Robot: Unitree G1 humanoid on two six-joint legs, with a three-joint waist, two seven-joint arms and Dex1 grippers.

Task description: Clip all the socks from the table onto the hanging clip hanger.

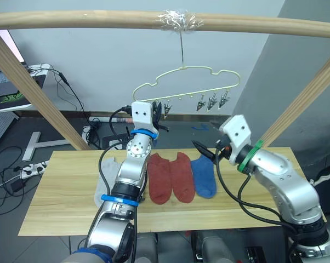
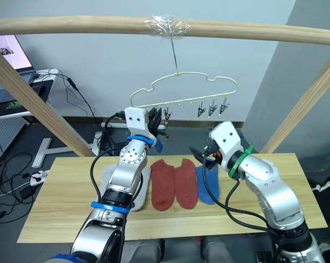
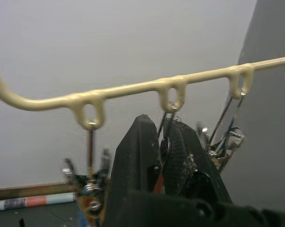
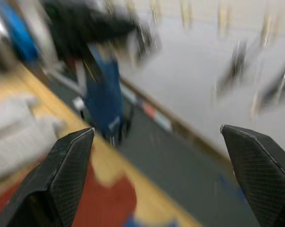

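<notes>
On the table lie, from the robot's left, grey socks partly hidden behind the left arm, two rust red socks side by side, and one blue sock. Right gripper hovers above the blue sock, its fingers spread wide with nothing between them. Left gripper is raised to the clip hanger, fingers pressed together around a metal clip; a second blue sock hangs just below it. The hanger hooks onto a wooden pole. At least four clips hang bare.
</notes>
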